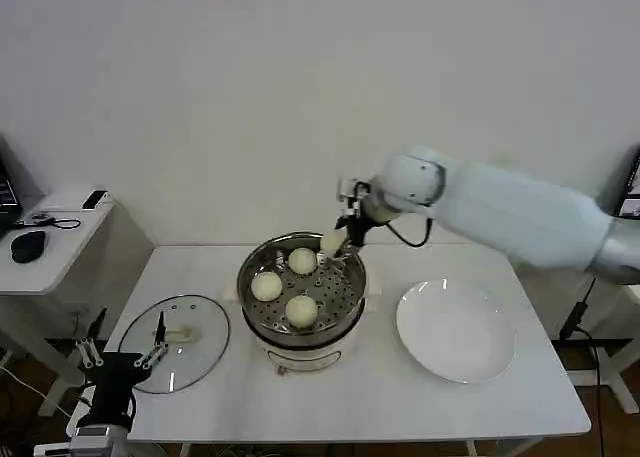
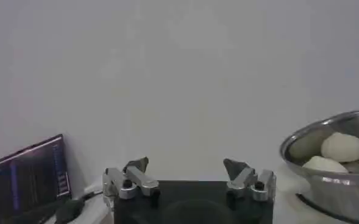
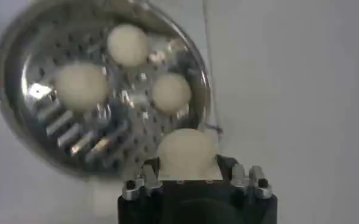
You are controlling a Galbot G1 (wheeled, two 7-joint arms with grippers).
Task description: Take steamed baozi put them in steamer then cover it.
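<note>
- Your right gripper (image 1: 343, 243) clamps the fourth baozi (image 3: 186, 154) above the steamer (image 1: 255, 267) rim.
- Three baozi (image 1: 266, 286) lie inside.
- Your left gripper (image 2: 188, 176) waits open beside the cover (image 1: 178, 341).

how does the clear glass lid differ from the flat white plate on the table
The clear glass lid is see-through with a metal rim; the flat white plate is opaque and plain. The lid carries a pale handle; the plate has none. The lid lies left of the steel steamer, the plate right. Both are round and rest on the table.

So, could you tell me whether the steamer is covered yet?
Not yet. The steamer is open, with three baozi visible on its tray; the cover lies flat on the table to the robot's left of it.
</note>
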